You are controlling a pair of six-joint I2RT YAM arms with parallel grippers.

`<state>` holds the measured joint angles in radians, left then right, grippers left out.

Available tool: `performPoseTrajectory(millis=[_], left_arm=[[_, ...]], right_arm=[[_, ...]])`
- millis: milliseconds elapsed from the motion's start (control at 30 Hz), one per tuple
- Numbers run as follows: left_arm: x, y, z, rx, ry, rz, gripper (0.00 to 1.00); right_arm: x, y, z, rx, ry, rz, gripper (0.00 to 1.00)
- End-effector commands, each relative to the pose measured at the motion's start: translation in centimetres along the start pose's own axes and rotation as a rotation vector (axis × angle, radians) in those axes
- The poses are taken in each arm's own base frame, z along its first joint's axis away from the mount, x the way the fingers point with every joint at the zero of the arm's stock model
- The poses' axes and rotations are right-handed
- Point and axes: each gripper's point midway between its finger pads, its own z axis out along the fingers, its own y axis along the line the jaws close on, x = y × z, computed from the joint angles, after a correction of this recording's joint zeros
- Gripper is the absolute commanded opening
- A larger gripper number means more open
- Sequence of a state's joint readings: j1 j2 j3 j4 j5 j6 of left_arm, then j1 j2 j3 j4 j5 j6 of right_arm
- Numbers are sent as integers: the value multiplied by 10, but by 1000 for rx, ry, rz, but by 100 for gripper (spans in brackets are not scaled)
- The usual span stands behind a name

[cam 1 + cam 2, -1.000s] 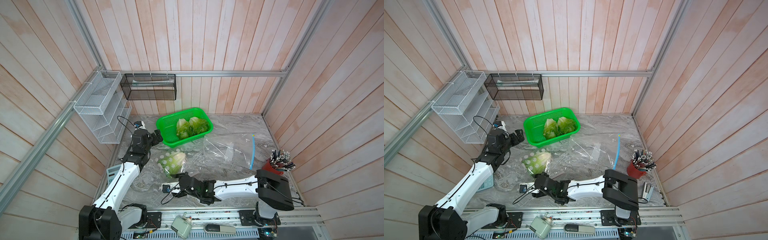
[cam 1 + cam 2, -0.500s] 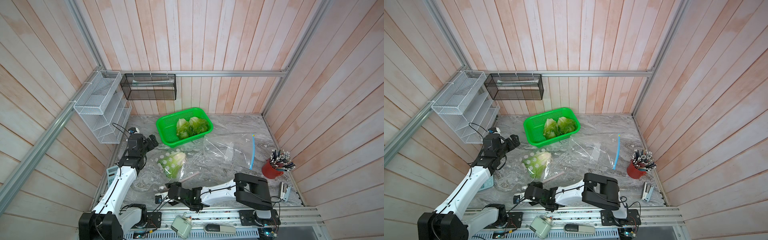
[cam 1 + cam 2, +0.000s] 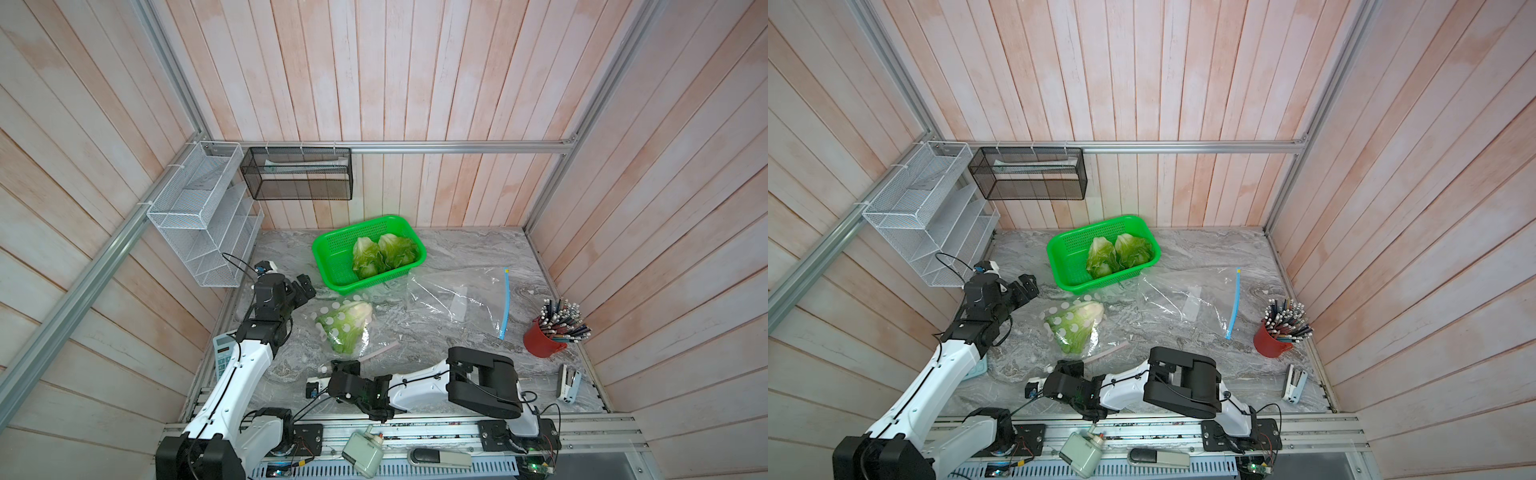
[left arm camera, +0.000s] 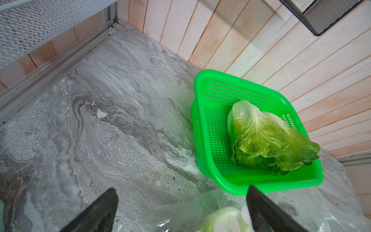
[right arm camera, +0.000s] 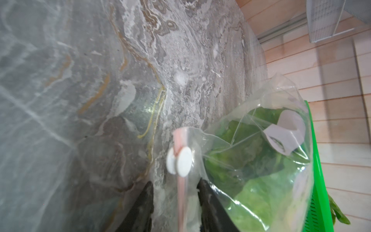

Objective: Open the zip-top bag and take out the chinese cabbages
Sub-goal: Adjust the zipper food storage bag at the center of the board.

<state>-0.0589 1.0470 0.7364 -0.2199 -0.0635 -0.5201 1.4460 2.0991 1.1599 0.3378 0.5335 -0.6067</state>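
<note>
Right jaws flank the zip-top bag (image 5: 261,170) at its pink strip (image 5: 182,196), seemingly apart.

Tabletop (image 3: 457,257) carries green basket (image 3: 332,270), dotted bag (image 3: 345,324), blue-zipped bag (image 3: 457,295), red pen cup (image 3: 540,343), seemingly a stapler (image 3: 568,382).

Two cabbages (image 3: 384,253) are seen in a green basket (image 3: 334,259). A third cabbage (image 3: 360,310) is wrapped in a spotted bag (image 3: 332,321) nearby.
</note>
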Motion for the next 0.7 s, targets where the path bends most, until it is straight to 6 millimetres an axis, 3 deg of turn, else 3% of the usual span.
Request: performPoseTrajectory(millis=[0,67,167,367,533,667], left_arm=[[-3,1,-1,3,-19,2,100],[-4,2,-1,-3,-20,6,100],[-3,2,-1,-2,-20,16,100],[-2,-7,-3,54,-25,58,100],[12,-22,-7,172,1,88,100],[25,-42,-16,302,19,139,91]], right_arm=[[3,-20,-1,56,0,39,16],[5,-27,-3,58,-3,51,5],[6,-39,-11,46,-25,93,0],[5,-64,-39,-27,-105,219,0],[10,-86,-58,-99,-156,326,0],[15,-104,-72,-154,-206,422,0]])
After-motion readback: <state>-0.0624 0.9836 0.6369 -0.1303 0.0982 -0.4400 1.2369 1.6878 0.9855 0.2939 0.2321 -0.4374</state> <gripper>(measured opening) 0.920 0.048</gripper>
